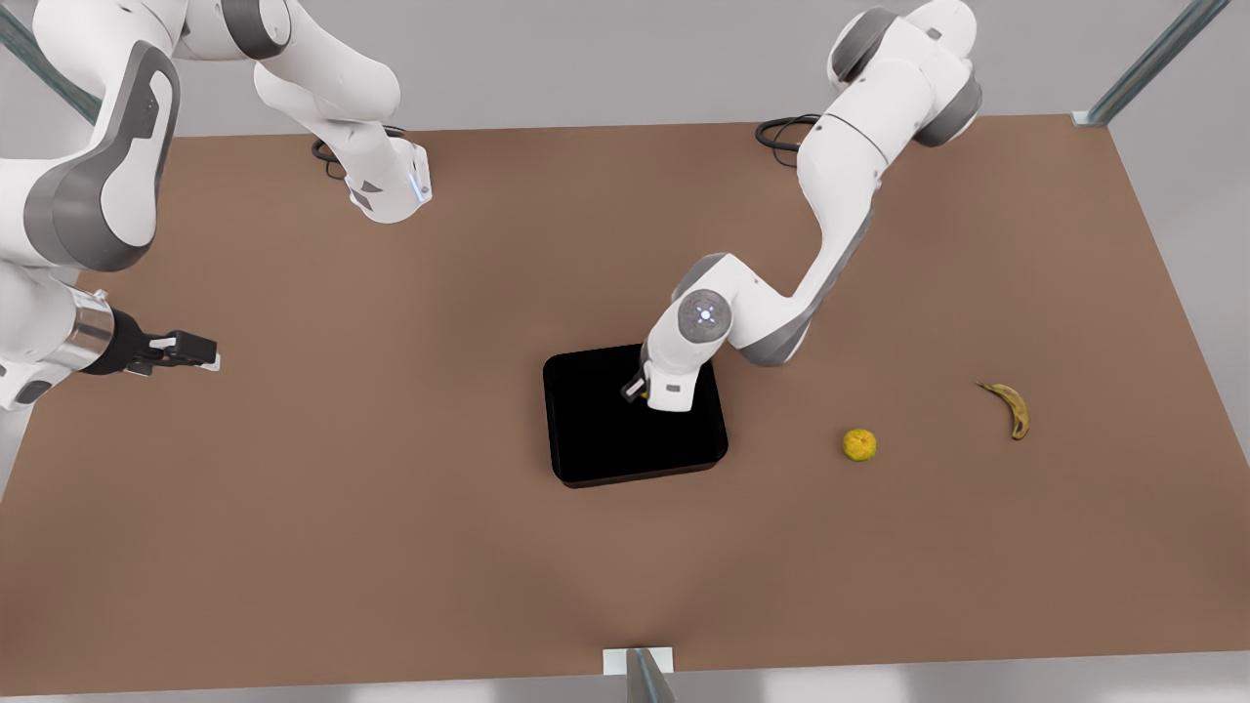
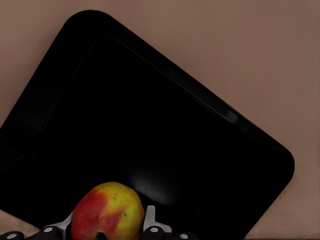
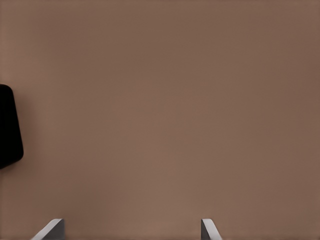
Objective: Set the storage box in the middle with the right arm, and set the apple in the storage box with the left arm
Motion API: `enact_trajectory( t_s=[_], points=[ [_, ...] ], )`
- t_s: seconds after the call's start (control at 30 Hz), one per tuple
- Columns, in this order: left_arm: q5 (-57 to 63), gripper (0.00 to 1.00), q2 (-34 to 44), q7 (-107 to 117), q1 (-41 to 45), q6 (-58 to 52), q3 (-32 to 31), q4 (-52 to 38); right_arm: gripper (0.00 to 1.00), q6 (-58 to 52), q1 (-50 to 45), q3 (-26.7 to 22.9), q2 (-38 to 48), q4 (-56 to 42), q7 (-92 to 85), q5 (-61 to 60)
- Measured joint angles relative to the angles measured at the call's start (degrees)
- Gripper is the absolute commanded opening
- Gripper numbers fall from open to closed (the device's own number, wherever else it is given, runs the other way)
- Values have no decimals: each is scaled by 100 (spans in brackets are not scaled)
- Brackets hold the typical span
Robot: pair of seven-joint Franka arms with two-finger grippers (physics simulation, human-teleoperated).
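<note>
Apple (image 2: pixel 108 212), red with yellow patches, nearest the lens in the left wrist view, low in the frame. Held between the left gripper's (image 2: pixel 108 225) fingers (image 2: pixel 150 220), one on each side, jaws closed on the fruit. Behind and beneath it, the glossy black storage box (image 2: pixel 150 125); floor bare, faint highlight just beside the apple.

Front view: storage box (image 1: pixel 605 439) on the brown table (image 1: pixel 391 547), near frame centre, slightly below mid-height. Left gripper (image 1: pixel 640 389) lowered over the box's upper right part, at the end of the arm reaching in from the upper right of the frame. Apple hidden by the wrist in this view. Cannot tell whether the fruit touches the box floor.

Right gripper (image 1: pixel 200 350) at the left edge of the front view, mid-height, well apart from the box, hanging above bare table, arm waiting. Right wrist view: two pale fingertips (image 3: pixel 50 229) at the bottom of the frame, set wide apart, nothing between them. Rounded corner of the storage box (image 3: pixel 7 127) at the left edge of that frame.

Yellow-orange round fruit (image 1: pixel 859 444) on the table toward the front view's right, near but clear of the box. Brown-spotted banana (image 1: pixel 1011 408) farther right, lying flat, apart from the round fruit.
</note>
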State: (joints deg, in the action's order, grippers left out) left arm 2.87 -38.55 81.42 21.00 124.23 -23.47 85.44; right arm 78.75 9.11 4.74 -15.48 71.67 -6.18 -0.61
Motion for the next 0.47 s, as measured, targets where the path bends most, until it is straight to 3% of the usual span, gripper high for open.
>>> enact_trajectory(
  t_s=[0.2, 0.23, 0.27, 0.3, 0.33, 0.47],
  points=[
    [40, 100, 56, -95, -139, -213, 62, -231, 100, 14, -6, 0, 0, -4, -6, 0],
    [45, 100, 353, -817, -445, -931, 77, -257, 100, 9, 1, 0, 0, -4, -6, 0],
    [50, 100, 988, -2726, -1066, -2477, 102, -242, 100, 9, 5, 0, 0, -4, -6, 5],
    [41, 100, 1578, -4635, -1436, -3458, 714, -232, 100, 16, 2, 0, -7, -4, -6, 0],
    [27, 100, 2067, -6527, -1928, -3734, 1019, -184, 100, 17, -3, 0, -30, -4, -6, 0],
    [-3, 100, 3298, -7018, -2170, -3737, 1356, 364, 100, 18, 3, 0, -35, -4, -6, 6]
  ],
)
